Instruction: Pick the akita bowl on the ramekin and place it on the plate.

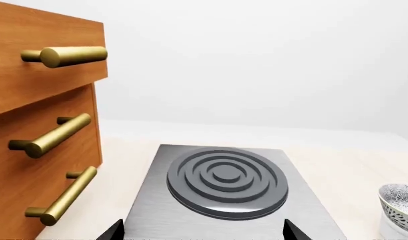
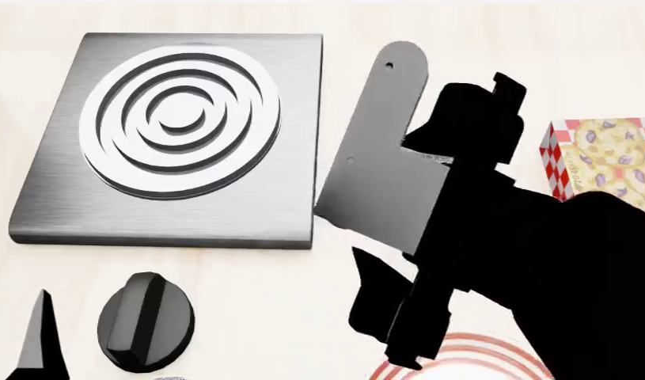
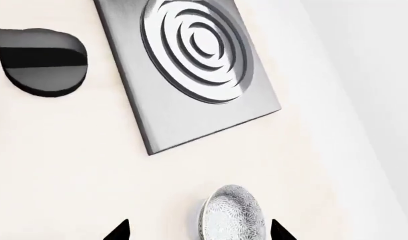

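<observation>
In our right wrist view the akita bowl (image 3: 232, 212) sat between the two dark fingertips (image 3: 118, 231), which stood wide apart on either side of it, the right one close beside its speckled wall, with nothing in their hold. We could not see the ramekin under it from there. Beyond the bowl lay the steel hob plate (image 3: 190, 65) with its ringed burner, and a black knob (image 3: 40, 61) to one side.

In the left wrist view the left gripper (image 1: 202, 231) was spread too, empty, only its tips showing near the hob. A speckled bowl (image 1: 399, 202) sat at the far right on something white, and wooden drawers (image 1: 37, 125) with brass handles stood at the left.

From the head, the right arm (image 2: 480, 229) hid the bowl; the plate (image 2: 480, 356) showed its red rings at the near edge, beneath the arm.
</observation>
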Robot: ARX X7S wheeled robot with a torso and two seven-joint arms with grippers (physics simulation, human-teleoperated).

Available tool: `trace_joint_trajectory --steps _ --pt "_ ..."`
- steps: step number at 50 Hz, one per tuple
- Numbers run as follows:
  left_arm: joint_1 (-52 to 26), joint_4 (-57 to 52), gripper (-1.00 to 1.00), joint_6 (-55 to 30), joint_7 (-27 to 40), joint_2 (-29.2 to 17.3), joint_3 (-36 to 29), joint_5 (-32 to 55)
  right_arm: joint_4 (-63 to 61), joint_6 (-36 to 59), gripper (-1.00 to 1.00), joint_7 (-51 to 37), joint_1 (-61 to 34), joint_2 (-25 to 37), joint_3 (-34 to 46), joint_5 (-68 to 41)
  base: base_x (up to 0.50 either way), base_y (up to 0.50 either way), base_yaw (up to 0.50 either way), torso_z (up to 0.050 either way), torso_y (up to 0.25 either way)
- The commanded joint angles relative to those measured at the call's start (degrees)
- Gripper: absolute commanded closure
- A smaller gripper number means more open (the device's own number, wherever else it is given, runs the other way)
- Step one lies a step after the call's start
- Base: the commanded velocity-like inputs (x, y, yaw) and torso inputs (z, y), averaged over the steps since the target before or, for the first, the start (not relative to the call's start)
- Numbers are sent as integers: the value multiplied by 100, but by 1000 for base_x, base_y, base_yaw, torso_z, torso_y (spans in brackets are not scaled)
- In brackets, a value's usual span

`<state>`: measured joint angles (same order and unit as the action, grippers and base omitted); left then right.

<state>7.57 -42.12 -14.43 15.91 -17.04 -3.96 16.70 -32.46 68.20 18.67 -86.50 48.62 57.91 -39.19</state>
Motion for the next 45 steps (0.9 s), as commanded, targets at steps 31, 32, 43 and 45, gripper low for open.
trace_joint_trajectory --steps 31,32,43,45 --pt "40 142 -100 132 66 -108 -125 48 1896 -1321 -100 500 -108 32 1330 1471 0 0 0 0 0" --pt "39 143 -100 130 70 -111 -124 49 1941 -1358 -100 508 -96 -2 1366 1506 0 0 0 0 0" --pt "53 195 -100 190 83 -121 -117 81 2479 -1764 -100 531 67 -310 1431 1608 0 0 0 0 0" --pt "57 197 -100 199 87 -125 -121 78 2616 -1849 -100 541 85 -369 1468 1664 0 0 0 0 0"
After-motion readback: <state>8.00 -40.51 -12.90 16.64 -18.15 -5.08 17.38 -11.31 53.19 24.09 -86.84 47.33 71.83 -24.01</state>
